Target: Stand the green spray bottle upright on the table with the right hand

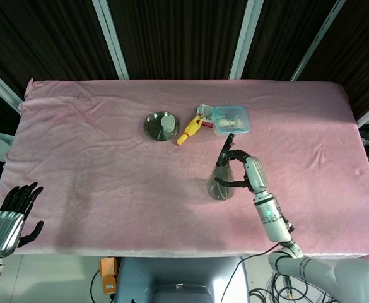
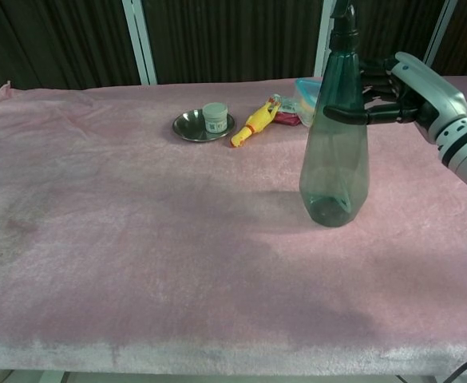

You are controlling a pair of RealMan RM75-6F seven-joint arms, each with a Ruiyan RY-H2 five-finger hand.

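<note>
The green spray bottle [image 1: 221,183] [image 2: 334,167] stands upright on the pink cloth, right of the table's middle, with its black nozzle on top. My right hand [image 1: 250,172] [image 2: 409,92] comes in from the right. Its fingers [image 2: 349,116] still wrap the bottle's narrow upper part just below the neck, one of them crossing in front. My left hand [image 1: 11,214] hangs off the table's front left corner with its fingers apart and nothing in it; only the head view shows it.
Behind the bottle lie a steel dish [image 1: 161,126] [image 2: 193,126] with a small jar in it, a yellow rubber chicken [image 1: 190,130] [image 2: 253,124] and a blue-lidded box [image 1: 231,118] [image 2: 306,89]. The pink cloth [image 1: 96,170] covers the whole table.
</note>
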